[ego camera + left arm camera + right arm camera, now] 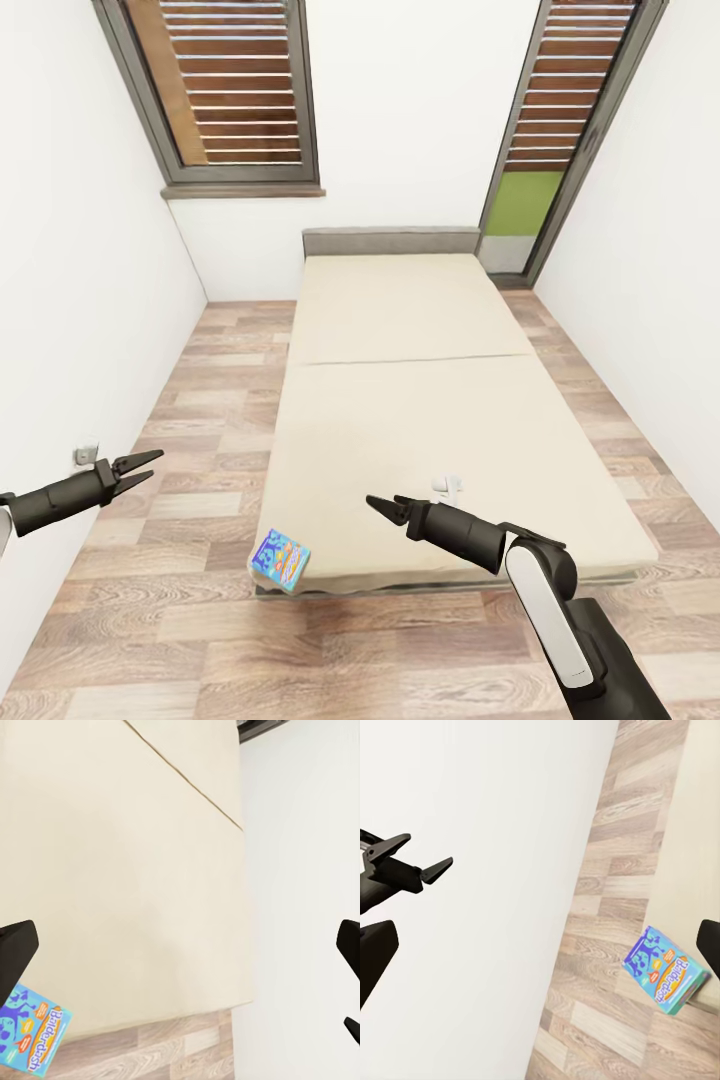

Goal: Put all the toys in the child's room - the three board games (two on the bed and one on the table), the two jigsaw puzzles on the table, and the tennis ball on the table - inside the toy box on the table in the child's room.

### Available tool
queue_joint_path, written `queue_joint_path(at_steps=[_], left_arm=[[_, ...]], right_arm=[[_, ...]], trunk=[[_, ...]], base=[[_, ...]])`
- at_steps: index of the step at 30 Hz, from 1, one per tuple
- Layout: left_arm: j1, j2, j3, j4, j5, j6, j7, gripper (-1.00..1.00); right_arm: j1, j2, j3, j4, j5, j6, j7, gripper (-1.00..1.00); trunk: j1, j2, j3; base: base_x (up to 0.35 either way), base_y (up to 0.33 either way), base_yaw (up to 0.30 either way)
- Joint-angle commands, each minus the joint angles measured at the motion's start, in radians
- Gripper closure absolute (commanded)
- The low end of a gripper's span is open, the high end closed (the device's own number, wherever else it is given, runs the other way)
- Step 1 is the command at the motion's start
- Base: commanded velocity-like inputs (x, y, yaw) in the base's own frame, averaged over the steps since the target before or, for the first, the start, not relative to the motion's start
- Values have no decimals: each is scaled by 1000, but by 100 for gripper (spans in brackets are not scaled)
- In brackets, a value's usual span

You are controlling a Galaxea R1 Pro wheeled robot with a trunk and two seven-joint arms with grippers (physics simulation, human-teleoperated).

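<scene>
A blue board game (280, 560) with cartoons lies at the near left corner of the bed (420, 400), jutting over the edge above the floor. It also appears in the left wrist view (30, 1029) and in the right wrist view (666, 971). My left gripper (140, 468) hangs open over the floor left of the bed, well apart from the game, holding nothing. My right gripper (385, 505) hovers open and empty over the foot of the mattress, to the right of the game. The toy box and the table are out of view.
White walls close in on both sides. A strip of wood floor (200, 420) runs left of the bed and another right of it. Tall slatted windows (230, 90) stand behind the headboard. A small white part of my right arm shows over the mattress.
</scene>
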Motion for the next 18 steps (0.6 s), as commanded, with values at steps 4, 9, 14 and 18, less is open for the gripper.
queue_joint_path(at_steps=[4, 9, 14, 18], left_arm=[[-1, -1, 1, 0, 2, 6, -1, -100], [0, -1, 1, 0, 2, 5, 0, -100], [0, -2, 1, 1, 2, 3, 0, -100], [0, -3, 1, 0, 2, 3, 0, -100]], right_arm=[[-1, 0, 0, 0, 0, 4, 1, -100], [-1, 0, 0, 0, 0, 4, 1, -100], [-1, 0, 0, 0, -1, 4, 1, -100], [-1, 0, 0, 0, -1, 4, 1, -100]], trunk=[[1, -2, 5], [1, -2, 13], [1, -2, 21], [1, -2, 28]], base=[[0, 0, 0], [0, 0, 0], [0, 0, 0], [0, 0, 0]])
